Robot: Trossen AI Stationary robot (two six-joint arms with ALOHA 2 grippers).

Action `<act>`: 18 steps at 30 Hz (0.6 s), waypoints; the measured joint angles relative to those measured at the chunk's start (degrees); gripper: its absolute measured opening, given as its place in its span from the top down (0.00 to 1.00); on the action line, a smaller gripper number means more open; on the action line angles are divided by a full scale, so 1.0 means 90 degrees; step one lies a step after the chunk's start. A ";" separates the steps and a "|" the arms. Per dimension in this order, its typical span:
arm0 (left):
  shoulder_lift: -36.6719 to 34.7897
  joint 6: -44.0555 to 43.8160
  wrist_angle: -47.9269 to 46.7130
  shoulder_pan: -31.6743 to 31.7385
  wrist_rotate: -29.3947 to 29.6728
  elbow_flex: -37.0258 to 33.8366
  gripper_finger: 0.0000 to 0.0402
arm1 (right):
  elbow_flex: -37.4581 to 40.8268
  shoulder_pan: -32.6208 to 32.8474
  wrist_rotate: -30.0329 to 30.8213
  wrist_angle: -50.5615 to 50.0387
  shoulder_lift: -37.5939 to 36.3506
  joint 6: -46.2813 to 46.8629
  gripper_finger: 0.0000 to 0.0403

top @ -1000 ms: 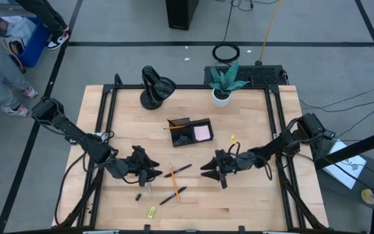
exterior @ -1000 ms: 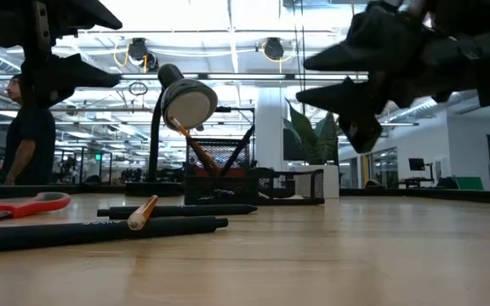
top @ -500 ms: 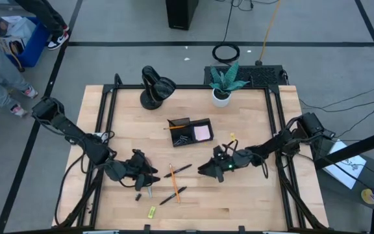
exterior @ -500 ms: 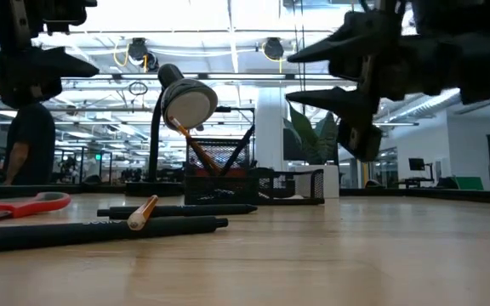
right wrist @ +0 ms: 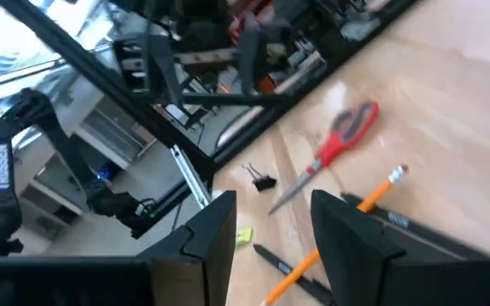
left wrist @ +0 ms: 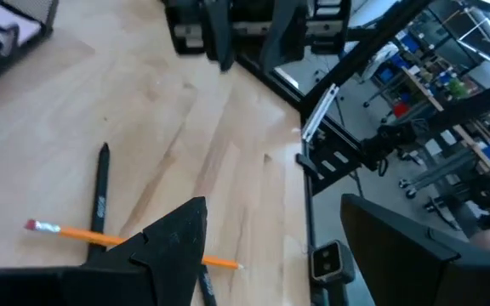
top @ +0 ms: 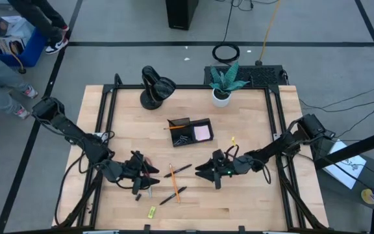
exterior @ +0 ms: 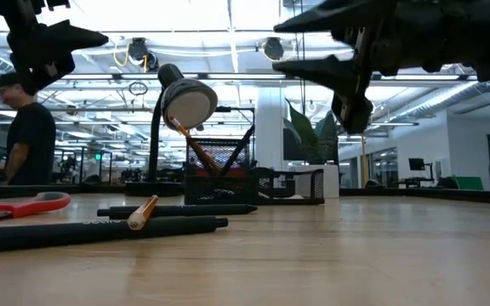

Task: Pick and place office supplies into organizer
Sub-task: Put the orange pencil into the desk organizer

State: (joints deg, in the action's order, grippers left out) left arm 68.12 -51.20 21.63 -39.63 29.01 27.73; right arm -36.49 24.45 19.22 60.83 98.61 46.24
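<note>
both arms hang above the loose supplies with nothing held: left gripper (top: 143, 179) spread over the red-handled scissors (right wrist: 334, 144), right gripper (top: 203, 171) part open beside the black pens (top: 179, 169) and orange pencil (top: 173, 184), likely lining up picks. the organizer (top: 190, 131) sits well apart mid-table, pink sticky-note pad (top: 202, 132) already inside.

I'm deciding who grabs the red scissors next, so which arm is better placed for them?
Left, probably. In the high view the left claw hangs open almost directly over the red scissors, while the right claw, also open, sits across the pencil and pens from them.
</note>
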 joint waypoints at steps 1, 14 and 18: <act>0.0000 0.0031 -0.0006 -0.0001 0.0043 0.0000 0.32 | -0.0023 0.0000 -0.0049 -0.0089 0.0000 0.0134 0.64; -0.0446 0.1535 -0.0015 -0.0209 0.0089 0.0000 0.32 | -0.2274 0.0178 0.0691 -0.5012 0.0000 0.0420 0.64; -0.0490 0.1585 0.0000 -0.0110 -0.0387 -0.0002 0.32 | -0.2031 0.0257 0.0955 -0.5384 -0.0061 0.0386 0.64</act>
State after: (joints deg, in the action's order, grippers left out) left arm 63.71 -36.94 21.63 -40.62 25.52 27.70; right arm -54.77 26.76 27.81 12.37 98.06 49.71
